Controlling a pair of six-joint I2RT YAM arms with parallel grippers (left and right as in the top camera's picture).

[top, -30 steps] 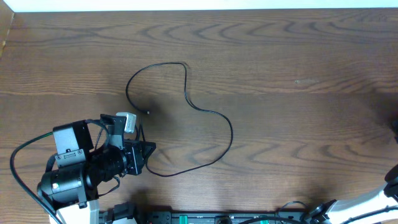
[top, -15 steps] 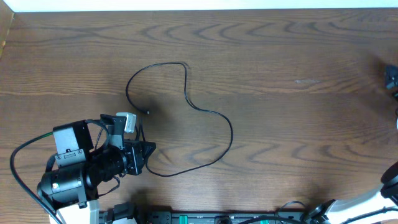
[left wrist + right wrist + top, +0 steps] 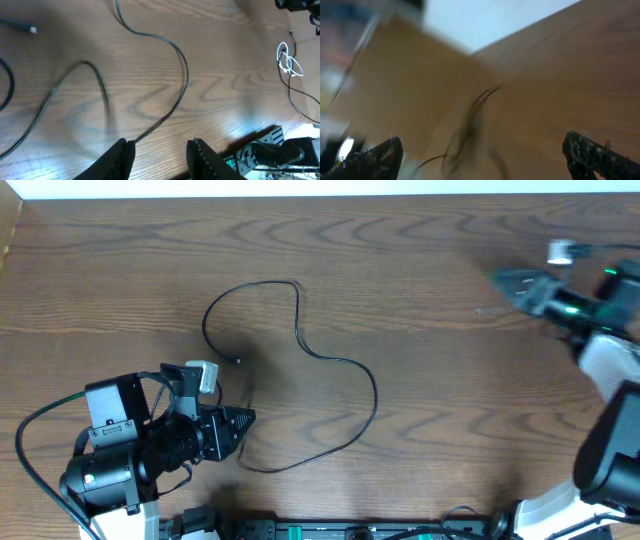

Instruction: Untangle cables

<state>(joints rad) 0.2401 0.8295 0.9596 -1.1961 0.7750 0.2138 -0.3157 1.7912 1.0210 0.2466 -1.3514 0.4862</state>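
Note:
One thin black cable [image 3: 372, 395] lies in a loose open loop on the wooden table, one small plug end [image 3: 237, 361] near the middle left. My left gripper [image 3: 246, 421] hovers at the front left, by the cable's near stretch. In the left wrist view the left gripper [image 3: 162, 152] is open; the cable [image 3: 177, 95] runs down to its left finger [image 3: 120, 157] and nothing lies between the jaws. My right gripper [image 3: 503, 281] hovers blurred at the far right, away from the cable. The right wrist view shows the right gripper [image 3: 487, 155] wide open, with blurred dark cable [image 3: 470, 125] ahead.
A white block [image 3: 203, 375] is mounted on the left arm. Off the table's right end, the left wrist view shows a thin white cord [image 3: 287, 57] and dark equipment [image 3: 260, 152] past the front edge. The table's back edge [image 3: 320, 196] meets a white wall.
The left jaws have parted and the cable's near stretch has slipped away toward the front edge. The right arm has swung in from the right edge, its jaws now wide.

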